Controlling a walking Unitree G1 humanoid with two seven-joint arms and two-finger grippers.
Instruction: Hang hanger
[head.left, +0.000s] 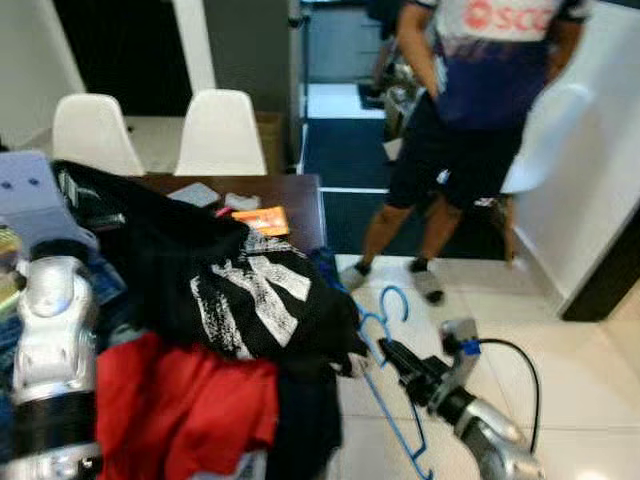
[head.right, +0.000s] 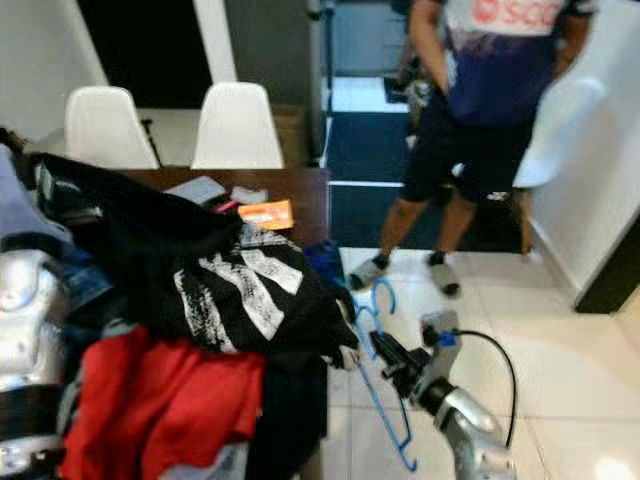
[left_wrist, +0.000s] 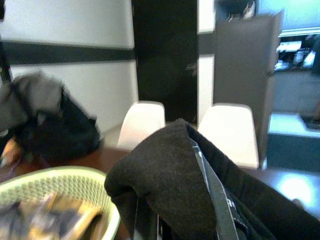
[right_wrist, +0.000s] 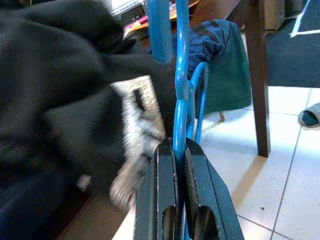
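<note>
A dark wooden bench (head.left: 300, 190) heaped with clothes lies to the left of the right end effector (head.left: 392, 354), whose two fingers are clamped on a blue hanger (head.left: 385, 330) just beside a black printed shirt (head.left: 250, 290) at the bench's edge. Open tiled floor (head.left: 560, 370) spreads to its right, and ahead stands a person (head.left: 480, 110) whose shirt lettering reads "SCG". The left end effector (left_wrist: 150, 225) is draped in dark cloth, so I cannot tell its opening.

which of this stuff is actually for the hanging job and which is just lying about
For the job:
- blue hanger
- right pincer, shut on the hanger
- black printed shirt

Lying about:
- red garment
- orange card on the table
- white chairs
- green basket
- person standing by
</note>
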